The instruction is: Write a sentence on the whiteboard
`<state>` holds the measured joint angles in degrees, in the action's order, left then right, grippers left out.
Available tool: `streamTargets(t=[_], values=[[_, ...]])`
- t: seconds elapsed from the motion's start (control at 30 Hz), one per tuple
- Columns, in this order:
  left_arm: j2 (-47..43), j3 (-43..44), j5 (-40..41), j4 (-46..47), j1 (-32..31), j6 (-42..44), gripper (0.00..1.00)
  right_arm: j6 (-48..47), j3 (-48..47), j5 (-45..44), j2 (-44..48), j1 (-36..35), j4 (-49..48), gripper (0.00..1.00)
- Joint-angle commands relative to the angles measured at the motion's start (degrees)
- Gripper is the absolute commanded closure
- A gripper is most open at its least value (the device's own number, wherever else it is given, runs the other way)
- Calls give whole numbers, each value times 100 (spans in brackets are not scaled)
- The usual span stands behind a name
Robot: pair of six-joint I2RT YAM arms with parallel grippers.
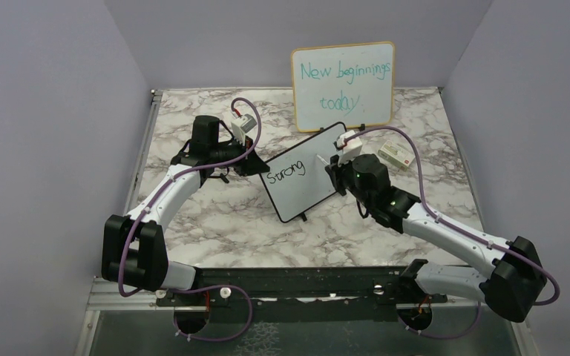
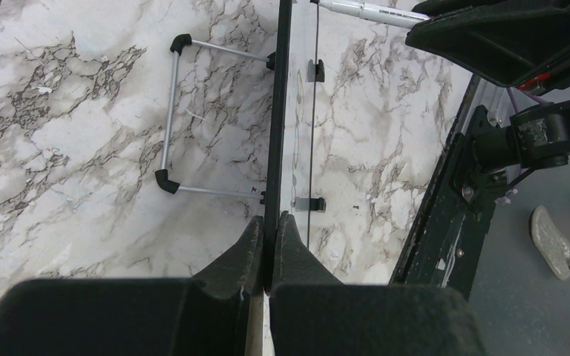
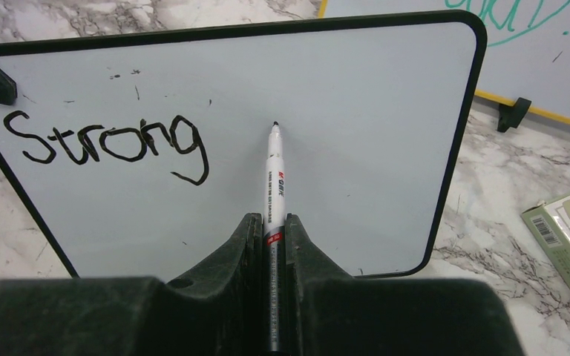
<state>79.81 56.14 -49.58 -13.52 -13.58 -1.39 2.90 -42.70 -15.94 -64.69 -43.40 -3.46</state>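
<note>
The small black-framed whiteboard [image 1: 300, 174] stands tilted mid-table with "Strong" written in black on its left half [image 3: 111, 141]. My left gripper [image 2: 271, 222] is shut on the whiteboard's edge [image 2: 277, 111], which I see edge-on, its wire feet [image 2: 169, 111] resting on the marble. My right gripper [image 3: 271, 222] is shut on a white marker [image 3: 274, 178]. The marker's black tip points at the whiteboard's blank middle, just right of the word. In the top view the right gripper [image 1: 335, 165] sits at the board's right side and the left gripper [image 1: 256, 165] at its left edge.
A larger wood-framed board [image 1: 344, 85] with teal writing "New beginnings today" stands at the back. A small box [image 1: 395, 154] lies to the right of the whiteboard, also in the right wrist view as the box [image 3: 568, 237]. The marble table [image 1: 215, 222] has walls around it.
</note>
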Motion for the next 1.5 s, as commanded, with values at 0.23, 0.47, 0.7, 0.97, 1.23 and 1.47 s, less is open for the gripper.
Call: streamTargets(t=[0.23,0.47,0.7,0.97,1.23,1.47], values=[[342,-191,827,-670,-127,429,100,-97,-210,192,-32,-2,-195,99],[352,-191,819,-670,-127,438,100,-113,-251,179,-57,-2,-240,99],[358,-191,817,-677,-127,432,100,-110,-289,203,-135,-2,-225,100],[342,-191,827,-678,-127,440,100,-95,-333,215,-240,-2,-183,100],[333,-191,821,-677,-127,441,100,-96,-362,230,-290,-1,-207,100],[327,-200,827,-680,-127,443,100,-92,-380,373,-290,-2,-223,99]])
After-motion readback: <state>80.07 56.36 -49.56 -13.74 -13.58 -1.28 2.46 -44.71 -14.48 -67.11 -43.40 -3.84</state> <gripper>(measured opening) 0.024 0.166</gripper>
